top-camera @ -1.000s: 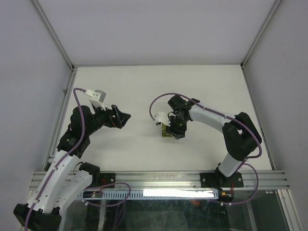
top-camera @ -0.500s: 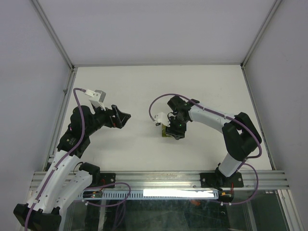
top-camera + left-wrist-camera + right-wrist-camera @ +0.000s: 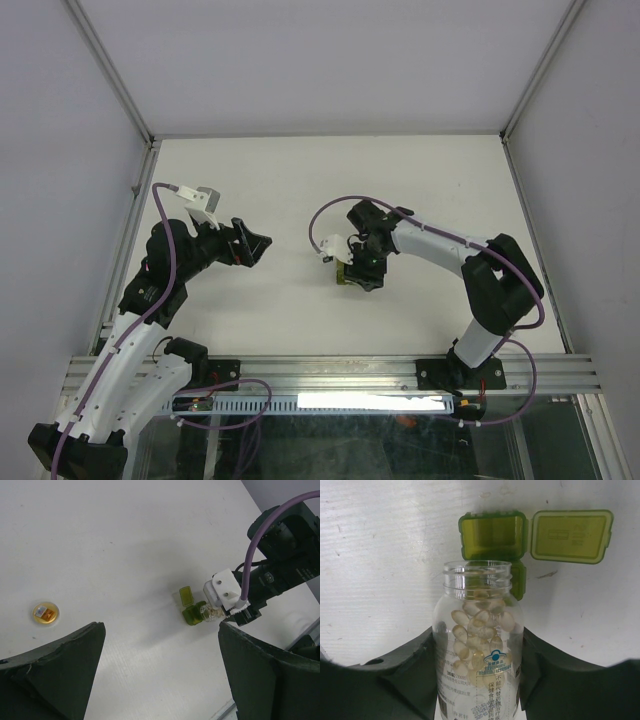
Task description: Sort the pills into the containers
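Observation:
My right gripper (image 3: 477,645) is shut on a small clear bottle (image 3: 479,645) holding several pale yellowish translucent pills (image 3: 480,625). The bottle is uncapped and tilted, its mouth just over the olive-green box (image 3: 492,535), whose lid (image 3: 571,535) lies open to the right. The open compartment looks empty. In the top view the right gripper (image 3: 360,272) sits at the box (image 3: 344,277) at table centre. My left gripper (image 3: 255,243) is open and empty, well left of the box. The left wrist view shows the box (image 3: 192,615) and bottle (image 3: 212,614) beyond its fingers (image 3: 75,665).
A small round cap with an orange inner label (image 3: 46,613) lies on the white table (image 3: 300,180), left of the box in the left wrist view. Metal frame posts and grey walls border the table on three sides.
My right gripper with the bottle has not moved. The left arm has not moved.

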Controlling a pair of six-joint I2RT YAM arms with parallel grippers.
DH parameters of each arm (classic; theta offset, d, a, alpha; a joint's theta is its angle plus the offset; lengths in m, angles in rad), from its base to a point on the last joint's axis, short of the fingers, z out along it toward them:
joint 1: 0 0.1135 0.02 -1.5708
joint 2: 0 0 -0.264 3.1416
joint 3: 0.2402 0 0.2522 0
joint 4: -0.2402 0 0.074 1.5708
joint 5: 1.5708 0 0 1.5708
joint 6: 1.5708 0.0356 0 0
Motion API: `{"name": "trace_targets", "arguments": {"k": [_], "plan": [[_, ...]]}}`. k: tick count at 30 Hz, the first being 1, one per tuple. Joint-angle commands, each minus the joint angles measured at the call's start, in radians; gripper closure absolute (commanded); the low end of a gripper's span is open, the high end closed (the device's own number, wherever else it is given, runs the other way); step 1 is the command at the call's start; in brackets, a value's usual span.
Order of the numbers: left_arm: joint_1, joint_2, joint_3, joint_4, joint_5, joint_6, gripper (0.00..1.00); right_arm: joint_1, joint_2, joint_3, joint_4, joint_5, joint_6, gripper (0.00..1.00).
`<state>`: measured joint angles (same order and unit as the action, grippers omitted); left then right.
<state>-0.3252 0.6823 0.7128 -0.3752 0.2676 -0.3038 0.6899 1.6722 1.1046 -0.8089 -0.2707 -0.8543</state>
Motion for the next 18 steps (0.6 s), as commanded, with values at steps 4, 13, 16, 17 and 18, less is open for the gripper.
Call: {"name": "trace_targets", "arguments": {"k": [4, 13, 16, 17, 18], "plan": [[0.017, -0.006, 0.014, 0.025, 0.022, 0.008, 0.01, 0.01, -0.032, 0.029, -0.013, 0.015, 0.005, 1.0], [0.018, -0.003, 0.017, 0.026, 0.023, 0.01, 0.01, 0.024, -0.058, 0.004, 0.048, 0.038, 0.01, 1.0], [0.018, -0.006, 0.011, 0.027, 0.016, 0.006, 0.01, 0.025, -0.044, 0.033, -0.016, -0.009, 0.012, 1.0], [0.018, -0.005, 0.012, 0.027, 0.017, 0.008, 0.01, 0.028, -0.061, 0.006, 0.027, 0.011, 0.013, 1.0], [0.018, -0.004, 0.014, 0.026, 0.02, 0.009, 0.01, 0.027, -0.063, -0.006, 0.057, 0.04, 0.012, 1.0]]}}
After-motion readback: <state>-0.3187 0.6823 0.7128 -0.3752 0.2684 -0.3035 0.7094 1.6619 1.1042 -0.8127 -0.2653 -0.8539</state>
